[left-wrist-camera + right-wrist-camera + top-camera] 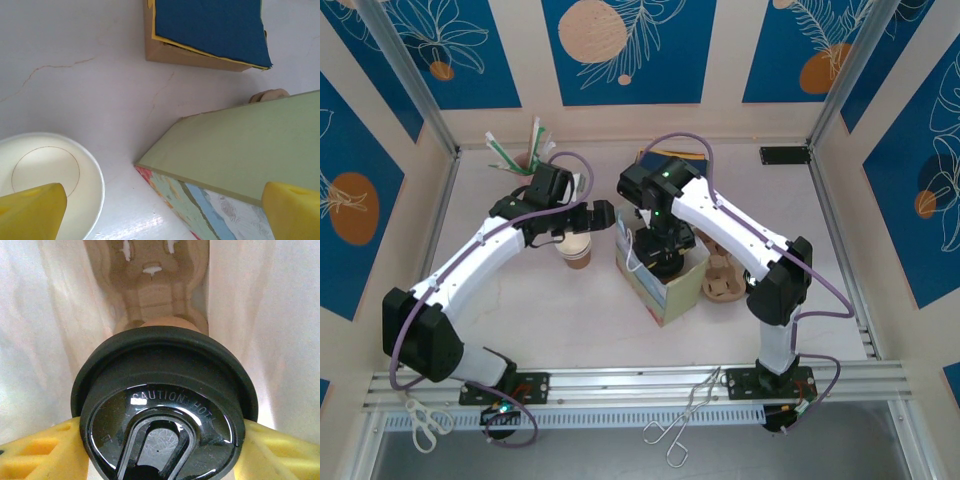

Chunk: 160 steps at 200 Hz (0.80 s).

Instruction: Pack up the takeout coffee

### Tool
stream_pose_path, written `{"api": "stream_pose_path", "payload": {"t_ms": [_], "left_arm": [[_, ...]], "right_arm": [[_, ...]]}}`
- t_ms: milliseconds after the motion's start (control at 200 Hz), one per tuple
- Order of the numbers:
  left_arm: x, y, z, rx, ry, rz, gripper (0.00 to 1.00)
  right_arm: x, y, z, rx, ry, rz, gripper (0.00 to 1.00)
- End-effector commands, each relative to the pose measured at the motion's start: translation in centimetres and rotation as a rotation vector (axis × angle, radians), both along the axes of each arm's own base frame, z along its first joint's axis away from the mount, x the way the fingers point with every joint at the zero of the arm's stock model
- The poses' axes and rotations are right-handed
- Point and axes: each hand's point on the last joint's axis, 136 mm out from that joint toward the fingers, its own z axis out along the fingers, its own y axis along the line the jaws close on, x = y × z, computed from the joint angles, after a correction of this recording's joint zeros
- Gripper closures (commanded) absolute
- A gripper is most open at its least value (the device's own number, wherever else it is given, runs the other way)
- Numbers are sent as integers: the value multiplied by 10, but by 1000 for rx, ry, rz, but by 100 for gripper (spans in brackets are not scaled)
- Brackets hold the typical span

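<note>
The lid [165,410] is showing raised lettering reading "CAUTION HOT" above its sip opening; no other writing is legible in any view. The bag [665,295] is standing upright on the table [570,310] with its mouth open, carrying a coloured print on its outer side and a pale green top edge. The coffee [160,360] is sitting inside the bag, between its white inner walls, lid uppermost. The right gripper [160,452] is reaching down into the bag, and its yellow fingers [45,450] are pressing against opposite sides of the coffee just under the lid rim, clamped on it. A brown moulded shape is showing deeper in the bag, beyond the lid; what it is cannot be told. Left of the bag, an open cup [578,252] with a white inside is standing well clear of the bag wall. The left gripper [162,207] is hanging over the gap between that cup and the bag, its fingers spread wide and holding nothing. A carrier [720,283] is lying just right of the bag. A box [210,30] with a blue top is sitting behind the bag. Scissors [420,425] and tongs [680,420] are lying in front of the bag.
</note>
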Motion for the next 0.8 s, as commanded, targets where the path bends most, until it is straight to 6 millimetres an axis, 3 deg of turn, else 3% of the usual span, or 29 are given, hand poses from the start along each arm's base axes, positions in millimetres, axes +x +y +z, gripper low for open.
{"api": "stream_pose_path", "payload": {"t_ms": [0,795], "left_arm": [[5,1,12,-16,-38,-6,0],[4,2,14,-10,-33,-7,0]], "right_arm": [[-6,-7,6,-7,-17,28,35],[-11,-6,-17,4,3,35,35]]}}
